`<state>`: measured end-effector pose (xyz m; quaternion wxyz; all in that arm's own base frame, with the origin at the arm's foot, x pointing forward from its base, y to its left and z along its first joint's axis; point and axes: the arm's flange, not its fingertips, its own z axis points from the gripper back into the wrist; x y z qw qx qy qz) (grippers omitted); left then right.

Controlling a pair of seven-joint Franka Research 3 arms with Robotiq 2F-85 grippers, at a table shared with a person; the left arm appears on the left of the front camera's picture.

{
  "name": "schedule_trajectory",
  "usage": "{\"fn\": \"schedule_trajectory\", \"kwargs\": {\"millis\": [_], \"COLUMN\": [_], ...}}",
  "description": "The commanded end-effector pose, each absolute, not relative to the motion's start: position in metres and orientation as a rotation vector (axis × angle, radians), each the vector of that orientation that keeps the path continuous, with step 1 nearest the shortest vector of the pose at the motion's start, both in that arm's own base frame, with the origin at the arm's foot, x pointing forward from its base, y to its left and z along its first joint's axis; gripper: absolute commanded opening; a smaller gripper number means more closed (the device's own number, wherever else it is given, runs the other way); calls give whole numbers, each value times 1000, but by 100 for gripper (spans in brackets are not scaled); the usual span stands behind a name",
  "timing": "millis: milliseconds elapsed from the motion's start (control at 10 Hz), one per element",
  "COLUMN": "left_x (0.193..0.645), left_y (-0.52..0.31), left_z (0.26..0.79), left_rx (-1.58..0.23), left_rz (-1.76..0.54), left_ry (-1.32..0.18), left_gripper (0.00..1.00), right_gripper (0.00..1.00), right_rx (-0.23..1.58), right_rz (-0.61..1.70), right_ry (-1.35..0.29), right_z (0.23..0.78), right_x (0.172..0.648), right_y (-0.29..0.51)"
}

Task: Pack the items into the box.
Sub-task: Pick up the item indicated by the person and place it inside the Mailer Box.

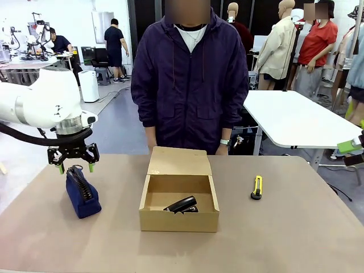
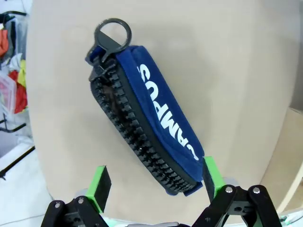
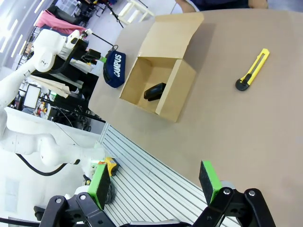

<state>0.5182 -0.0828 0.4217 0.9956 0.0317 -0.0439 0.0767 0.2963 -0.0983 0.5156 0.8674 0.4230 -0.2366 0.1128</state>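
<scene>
Front view: the box sits near the middle of the table, flap lid thrown back toward the far side. The black stapler-like tool lies inside, so one item looks packed. Left of it, the navy pouch stands zip-up on the table, the left gripper just above it, jaws wide, holding nothing. Farther right lies the utility knife, apart from the box. The right gripper hangs open and empty. Two items remain.
</scene>
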Motion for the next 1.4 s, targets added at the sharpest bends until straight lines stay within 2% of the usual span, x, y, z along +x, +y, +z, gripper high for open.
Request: {"fn": "schedule_trajectory", "kwargs": {"millis": [0, 100, 200, 300, 500, 600, 700, 900, 1300], "left_x": [514, 509, 507, 502, 503, 501, 510, 510, 528], "left_y": [-76, -78, -80, -80, -82, -80, -78, -79, -70], "left_z": [423, 424, 425, 422, 414, 420, 425, 422, 376], "left_rx": [78, 11, -66, -12, -55, 1, -62, -52, -41], "left_rz": [444, 609, 670, 752, 743, 717, 751, 733, 652], "left_ry": [31, -4, -47, -82, -140, -192, -80, -126, -183], "left_gripper": [100, 100, 100, 100, 100, 100, 100, 100, 100], "right_gripper": [100, 100, 100, 100, 100, 100, 100, 100, 100], "right_rx": [883, 883, 883, 883, 883, 883, 883, 883, 883], "right_rz": [249, 249, 249, 249, 249, 249, 249, 249, 249], "right_ry": [-491, -491, -491, -491, -491, -491, -491, -491, -491], "right_z": [518, 518, 518, 518, 518, 518, 518, 518, 518], "right_x": [298, 298, 298, 298, 298, 298, 298, 298, 298], "right_y": [-100, -100, -100, -100, -100, -100, -100, -100, -100]}}
